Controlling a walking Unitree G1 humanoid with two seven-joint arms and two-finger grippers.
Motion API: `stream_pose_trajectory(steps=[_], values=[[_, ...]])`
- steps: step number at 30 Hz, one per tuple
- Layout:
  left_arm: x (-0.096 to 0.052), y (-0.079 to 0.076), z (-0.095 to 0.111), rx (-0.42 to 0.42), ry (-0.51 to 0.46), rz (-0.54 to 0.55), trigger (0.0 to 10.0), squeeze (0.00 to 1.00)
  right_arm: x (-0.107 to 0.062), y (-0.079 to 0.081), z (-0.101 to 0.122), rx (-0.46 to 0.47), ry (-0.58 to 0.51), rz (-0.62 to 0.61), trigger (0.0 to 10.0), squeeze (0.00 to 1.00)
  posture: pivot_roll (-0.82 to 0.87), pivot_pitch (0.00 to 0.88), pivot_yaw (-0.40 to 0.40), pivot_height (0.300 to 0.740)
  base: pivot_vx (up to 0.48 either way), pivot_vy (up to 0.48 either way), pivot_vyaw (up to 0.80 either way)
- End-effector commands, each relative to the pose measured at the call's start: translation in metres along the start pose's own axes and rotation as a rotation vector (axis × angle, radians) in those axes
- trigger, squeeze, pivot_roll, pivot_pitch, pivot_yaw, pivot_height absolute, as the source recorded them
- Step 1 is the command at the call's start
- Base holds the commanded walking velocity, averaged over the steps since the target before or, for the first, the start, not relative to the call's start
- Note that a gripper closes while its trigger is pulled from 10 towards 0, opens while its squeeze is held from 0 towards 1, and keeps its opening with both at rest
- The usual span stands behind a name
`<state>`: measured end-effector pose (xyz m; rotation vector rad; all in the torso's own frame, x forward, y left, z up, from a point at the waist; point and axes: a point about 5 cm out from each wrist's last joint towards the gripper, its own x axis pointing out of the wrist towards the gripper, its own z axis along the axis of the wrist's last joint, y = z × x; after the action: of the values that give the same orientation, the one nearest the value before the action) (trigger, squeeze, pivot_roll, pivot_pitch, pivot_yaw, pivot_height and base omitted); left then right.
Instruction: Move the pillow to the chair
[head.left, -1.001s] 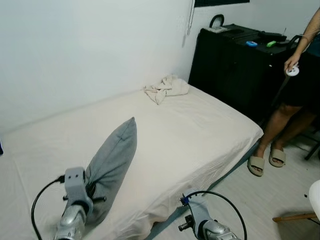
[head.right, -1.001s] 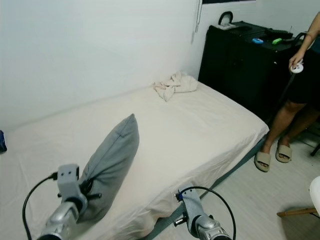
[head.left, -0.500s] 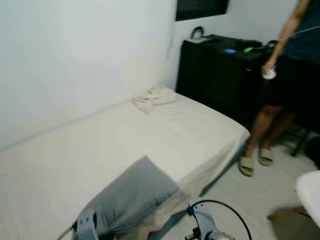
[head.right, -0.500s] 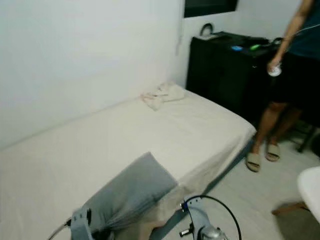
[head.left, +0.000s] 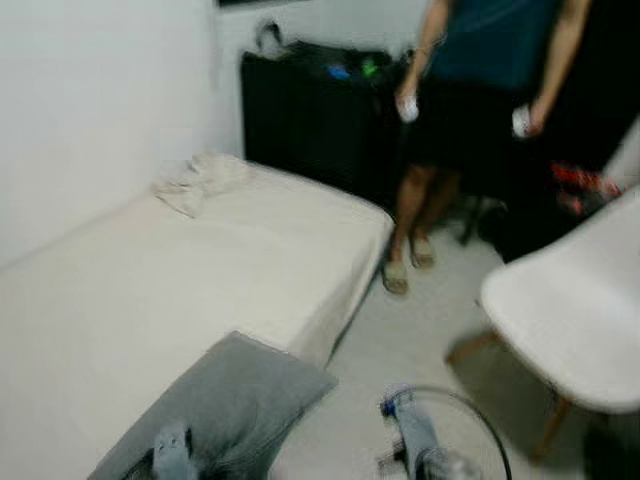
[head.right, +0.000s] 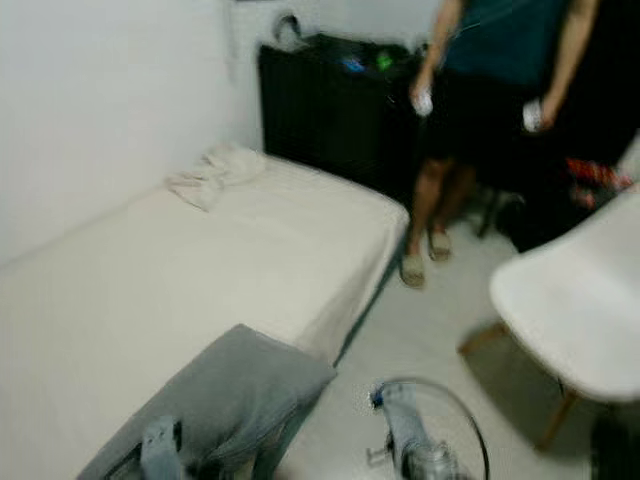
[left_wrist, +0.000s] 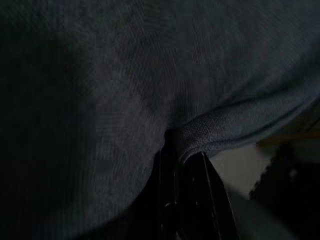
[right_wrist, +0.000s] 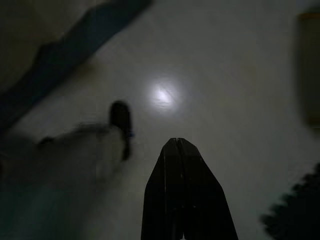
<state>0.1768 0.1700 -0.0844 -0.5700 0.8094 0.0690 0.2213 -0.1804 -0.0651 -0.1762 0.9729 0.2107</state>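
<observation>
The left pincer (left_wrist: 182, 165) pinches the grey pillow (head.left: 235, 400) by its seam, over the bed (head.left: 150, 270) edge. Soft, probably light; it sags. Right pincer (right_wrist: 182, 150) pressed together. Chair (head.left: 565, 320) near.

- Bed (head.left: 150, 290) runs along the white wall, dressed in a plain cream sheet; blur softens every edge
- Crumpled pale cloth (head.left: 195, 178) lies at the bed's far end, near the wall
- Grey pillow (head.left: 225, 405) hangs out over the bed's near corner; whether it touches the sheet can't be told
- Pale floor (head.left: 400, 340) lies beside the bed; a person's sandalled feet (head.left: 405, 265) stand on it near the bed's far corner; a white chair (head.left: 570, 320) stands there too, wooden legs down
</observation>
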Motion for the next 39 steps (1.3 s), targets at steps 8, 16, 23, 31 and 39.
stream_pose_trajectory(steps=[8, 16, 23, 31, 39], values=[[-0.001, 0.012, 0.019, -0.107, -0.098, 0.053, 10.0, 0.0, 0.003, 0.014, 0.012, 0.025, -0.024, 0.028, 10.0, 0.0, -0.03, 0.0, -0.054, 0.716, 0.0, 0.0, -0.76], [0.0, 0.008, 0.019, -0.138, -0.11, 0.073, 10.0, 0.0, 0.003, 0.015, 0.014, 0.017, -0.025, 0.041, 10.0, 0.0, -0.03, 0.0, -0.056, 0.716, 0.0, 0.0, -0.76], [-0.002, 0.012, 0.012, -0.092, -0.083, 0.102, 10.0, 0.0, 0.002, 0.008, 0.011, 0.081, -0.025, 0.016, 10.0, 0.0, -0.06, 0.0, -0.052, 0.716, 0.0, 0.0, -0.76], [-0.005, 0.016, 0.008, -0.096, -0.081, 0.122, 10.0, 0.0, 0.002, 0.007, 0.012, 0.081, -0.028, 0.013, 10.0, 0.0, -0.04, 0.0, -0.064, 0.716, 0.0, 0.0, -0.76], [0.003, 0.002, 0.024, 0.039, -0.112, 0.104, 10.0, 0.0, 0.004, 0.03, 0.05, 0.115, -0.174, 0.123, 10.0, 0.0, -0.03, 0.038, -0.079, 0.716, 0.0, 0.0, -0.76]])
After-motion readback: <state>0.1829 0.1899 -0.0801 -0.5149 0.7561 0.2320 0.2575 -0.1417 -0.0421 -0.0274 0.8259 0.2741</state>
